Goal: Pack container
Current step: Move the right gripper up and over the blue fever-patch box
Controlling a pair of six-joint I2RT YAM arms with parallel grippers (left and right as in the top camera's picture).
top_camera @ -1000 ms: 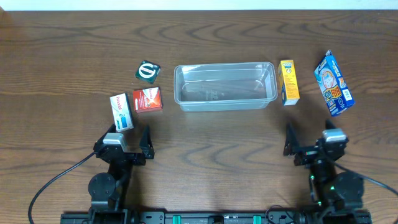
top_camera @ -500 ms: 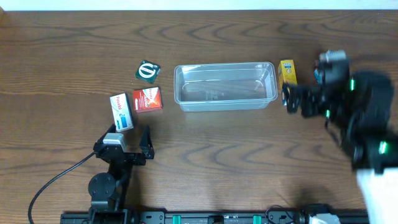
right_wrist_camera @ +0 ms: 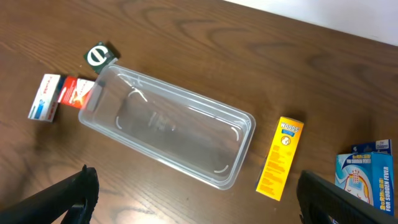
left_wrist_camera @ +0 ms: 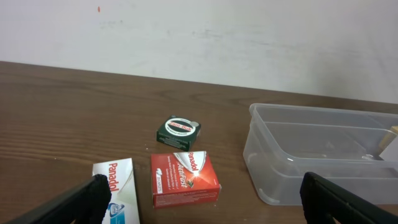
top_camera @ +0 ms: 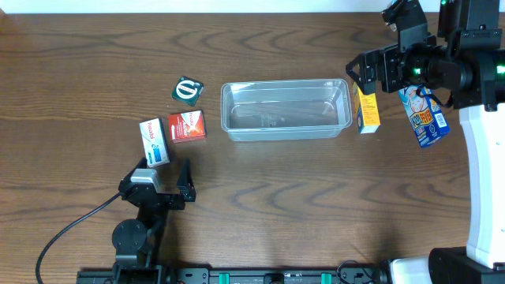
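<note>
The clear plastic container (top_camera: 286,109) sits empty at the table's middle; it also shows in the left wrist view (left_wrist_camera: 311,155) and the right wrist view (right_wrist_camera: 168,124). Left of it lie a green box (top_camera: 187,90), a red box (top_camera: 187,126) and a white Panadol box (top_camera: 154,142). Right of it lie a yellow box (top_camera: 367,110) and a blue box (top_camera: 426,117). My left gripper (top_camera: 158,180) rests open and empty near the front, just in front of the white box. My right gripper (top_camera: 375,49) hangs open and empty, high above the container's right end and the yellow box.
In the left wrist view the red box (left_wrist_camera: 183,179) and the white box (left_wrist_camera: 115,186) lie between my open fingers, the green box (left_wrist_camera: 179,130) beyond. In the right wrist view the yellow box (right_wrist_camera: 281,157) and the blue box (right_wrist_camera: 364,177) lie right of the container.
My right arm has lifted from its rest at the front right and swung up and back to above the yellow box. The left arm and all boxes have not moved.
</note>
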